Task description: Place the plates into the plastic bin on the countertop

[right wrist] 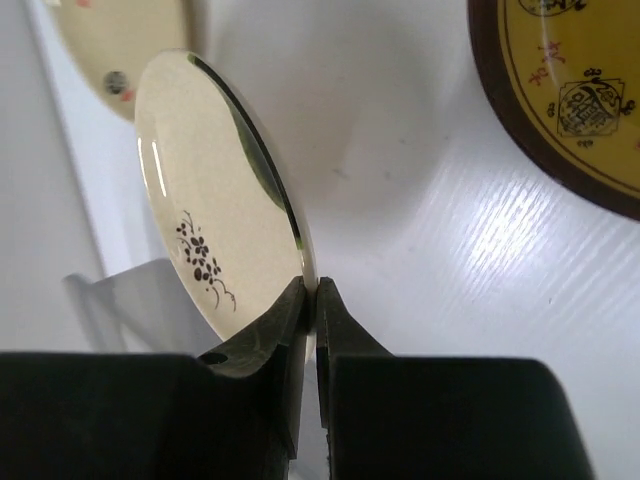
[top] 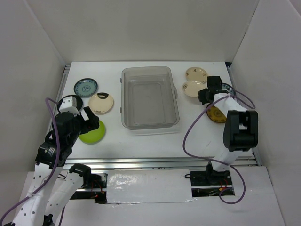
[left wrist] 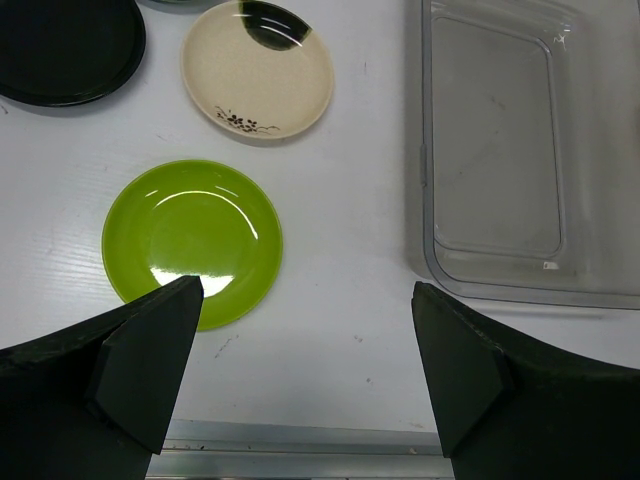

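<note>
Right fingers (right wrist: 280, 325) are clamping cream plate (right wrist: 205, 200) by rim, holding it edge-up for the bin (top: 149, 101); left fingers (left wrist: 150, 350) hovering apart over lime plate (left wrist: 192, 240).

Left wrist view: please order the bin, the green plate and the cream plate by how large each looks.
1. bin, though cut off by the frame edge.
2. green plate.
3. cream plate.
The green plate looks only slightly wider and lies nearer the camera, so the two plates may really be equal.
</note>
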Controlling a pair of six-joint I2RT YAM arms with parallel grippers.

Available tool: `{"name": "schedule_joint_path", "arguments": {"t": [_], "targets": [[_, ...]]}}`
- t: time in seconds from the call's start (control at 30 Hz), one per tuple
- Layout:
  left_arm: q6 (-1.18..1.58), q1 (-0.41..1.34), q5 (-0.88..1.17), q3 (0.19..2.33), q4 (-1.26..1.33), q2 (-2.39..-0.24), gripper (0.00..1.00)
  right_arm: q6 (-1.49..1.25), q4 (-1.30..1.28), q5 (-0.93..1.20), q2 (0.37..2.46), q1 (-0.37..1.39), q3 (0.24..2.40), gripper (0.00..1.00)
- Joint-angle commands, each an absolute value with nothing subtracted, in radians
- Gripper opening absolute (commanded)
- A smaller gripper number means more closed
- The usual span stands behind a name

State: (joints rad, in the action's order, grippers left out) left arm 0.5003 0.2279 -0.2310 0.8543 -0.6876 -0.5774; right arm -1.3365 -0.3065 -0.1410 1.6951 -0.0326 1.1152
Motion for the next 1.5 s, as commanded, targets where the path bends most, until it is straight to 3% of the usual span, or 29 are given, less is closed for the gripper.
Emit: {"name": "schedule_joint_path", "arguments": {"t": [0.0,0.2,0.53,0.97,1.1,1.2,1.23,1.37,1.47], "targets": [[0.497,0.235,-0.245,0.851,-0.655,-0.563,0.99,-1.321,-0.319,-0.198,1.544,-0.044,1.105,0.00],[0.500,0.233,-0.253,0.854,-0.657,-0.563,0.99,-1.220,-0.295,-0.172,1.470,-0.005,1.140,0.00],[0.511,0.235,-0.281,0.857,-0.666,-0.575,0.99,-0.954,-0.250,-0.069,1.600,0.323,1.264,0.00],[0.511,0.233,-0.279,0.856,-0.666,-0.606,0.99,-0.902,-0.432,0.090,2.087,0.365,1.679,0.00],[0.512,0.233,-0.284,0.859,-0.667,-0.612,0.99,-0.897,-0.418,0.098,2.108,0.376,1.692,0.01],[0.511,0.233,-0.282,0.857,-0.667,-0.612,0.99,-0.893,-0.393,0.086,2.057,0.380,1.628,0.41],[0.515,0.233,-0.287,0.859,-0.667,-0.615,0.99,-0.888,-0.394,0.065,2.022,0.385,1.623,0.61],[0.526,0.235,-0.305,0.867,-0.675,-0.644,0.99,-0.830,-0.394,-0.023,1.875,0.422,1.572,0.92],[0.541,0.232,-0.324,0.880,-0.689,-0.692,0.99,-0.798,-0.390,-0.077,1.714,0.459,1.508,1.00]]}}
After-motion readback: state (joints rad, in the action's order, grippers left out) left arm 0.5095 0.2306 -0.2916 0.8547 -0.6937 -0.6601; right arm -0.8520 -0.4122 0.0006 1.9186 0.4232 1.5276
